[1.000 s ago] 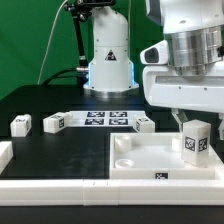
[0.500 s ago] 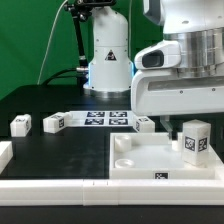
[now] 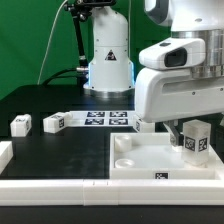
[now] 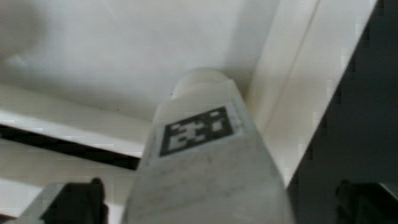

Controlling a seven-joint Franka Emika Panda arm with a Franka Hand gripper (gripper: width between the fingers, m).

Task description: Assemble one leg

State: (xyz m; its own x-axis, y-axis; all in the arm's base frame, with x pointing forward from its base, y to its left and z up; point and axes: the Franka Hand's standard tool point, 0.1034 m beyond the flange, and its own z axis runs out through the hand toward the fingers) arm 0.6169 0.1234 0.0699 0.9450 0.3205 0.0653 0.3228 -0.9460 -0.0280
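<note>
A white leg (image 3: 196,137) with a marker tag stands upright in the corner recess of the large white tray-like top (image 3: 140,165), on the exterior view's right. My gripper (image 3: 190,131) has come down over it. In the wrist view the leg (image 4: 210,150) rises between my two dark fingers (image 4: 79,203), with a gap on each side. The gripper (image 4: 222,208) is open and straddles the leg without gripping it. Three more legs lie on the black table: two at the left (image 3: 21,124) (image 3: 53,122) and one (image 3: 146,124) behind the top.
The marker board (image 3: 100,118) lies flat at the back middle. The arm's base (image 3: 108,60) stands behind it. A white part's edge (image 3: 5,152) shows on the exterior view's left. A white rail (image 3: 60,187) runs along the front.
My gripper has turned around the upright leg. The leg and the other parts have not moved.
</note>
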